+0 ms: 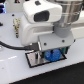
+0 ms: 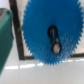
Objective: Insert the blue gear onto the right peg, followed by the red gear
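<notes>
Looking hard and light, the blue gear (image 1: 52, 54) sits low over the white plate (image 1: 34, 60), with a dark peg (image 2: 55, 41) showing in its middle hole. The gripper (image 1: 50, 51) is open around its toothed rim. The plate's black border lies just beside the gear, so room looks tight.
</notes>
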